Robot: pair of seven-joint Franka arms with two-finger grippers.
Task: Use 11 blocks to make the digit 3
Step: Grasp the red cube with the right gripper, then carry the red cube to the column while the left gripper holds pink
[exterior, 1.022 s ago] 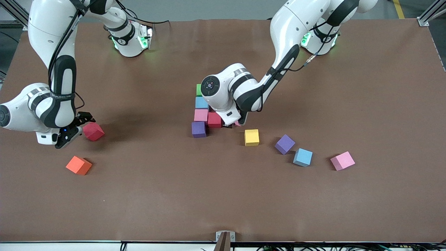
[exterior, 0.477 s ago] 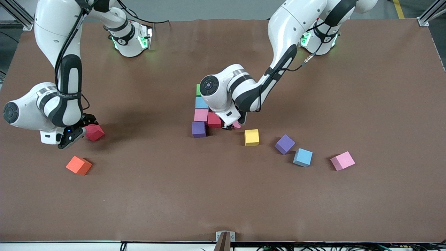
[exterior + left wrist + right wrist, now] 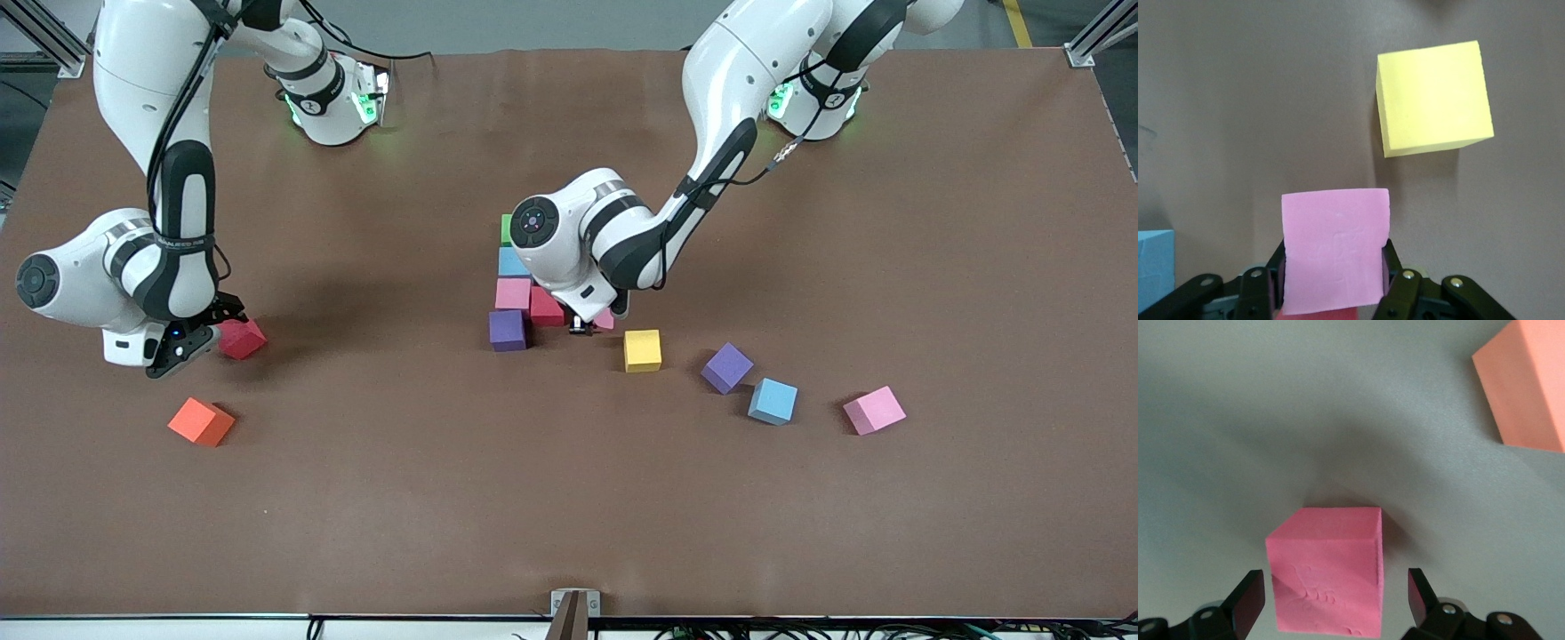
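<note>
A column of blocks stands mid-table: green (image 3: 506,228), light blue (image 3: 512,261), pink (image 3: 513,292) and purple (image 3: 508,330), with a red one (image 3: 547,307) beside the pink. My left gripper (image 3: 588,324) is shut on a pink block (image 3: 1335,250), held low next to that red block. A yellow block (image 3: 1433,98) lies just past it. My right gripper (image 3: 1335,593) is open and straddles a loose red block (image 3: 1327,577) toward the right arm's end, with a gap on each side. Its fingertips (image 3: 1248,597) do not touch the block.
An orange cube (image 3: 201,421) lies nearer to the front camera than the red block (image 3: 242,339). Toward the left arm's end lie the yellow block (image 3: 642,350) and loose purple (image 3: 726,367), light blue (image 3: 773,401) and pink (image 3: 874,410) blocks.
My right gripper has come down around the loose red block and its fingers have begun to narrow. My left gripper has shifted slightly with the pink block still in it.
</note>
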